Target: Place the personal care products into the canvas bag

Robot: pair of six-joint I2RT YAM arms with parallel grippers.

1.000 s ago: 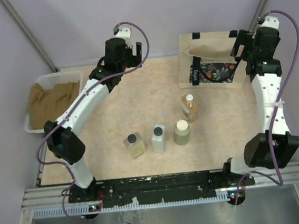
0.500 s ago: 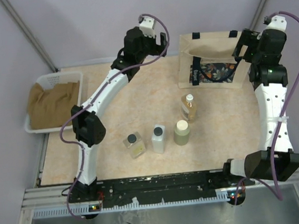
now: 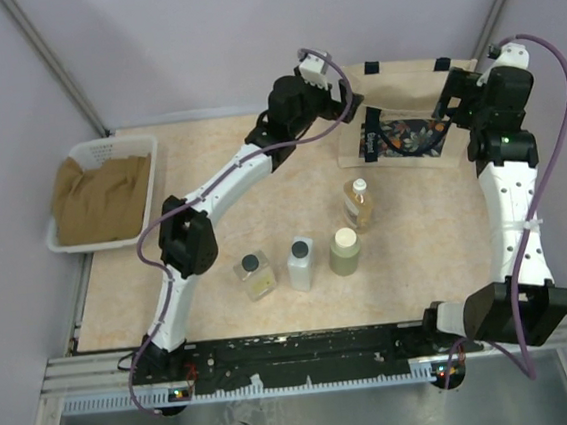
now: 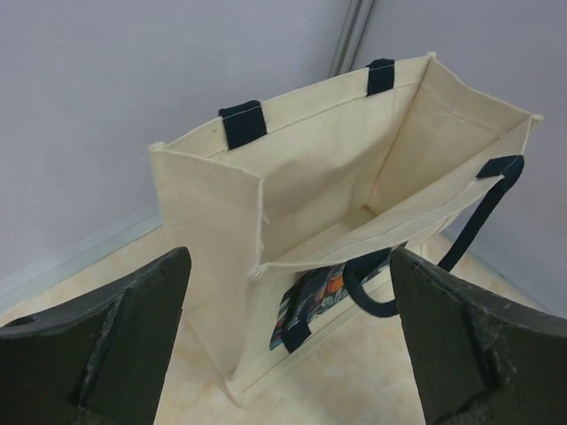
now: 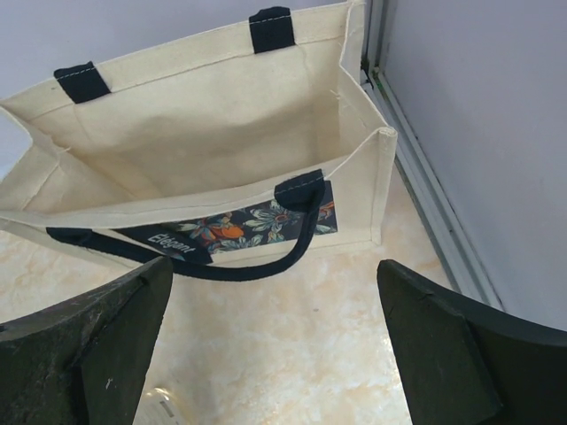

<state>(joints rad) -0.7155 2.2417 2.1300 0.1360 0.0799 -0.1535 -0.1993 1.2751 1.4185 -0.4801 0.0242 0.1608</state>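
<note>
A: Light?
B: Bright, even, soft, from overhead. Faint short shadows on the table (image 3: 261, 185).
A: Glare?
B: Only dull reflections on the metal sheet (image 3: 304, 421) at the near edge.
A: Focus?
B: Overhead view sharp edge to edge. Wrist views: bag (image 4: 310, 177) crisp, its inside a bit shaded; dark fingers (image 4: 106, 354) up close look soft, underexposed.

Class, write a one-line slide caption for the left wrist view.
Open left gripper facing the mouth of the upright canvas bag.
</note>
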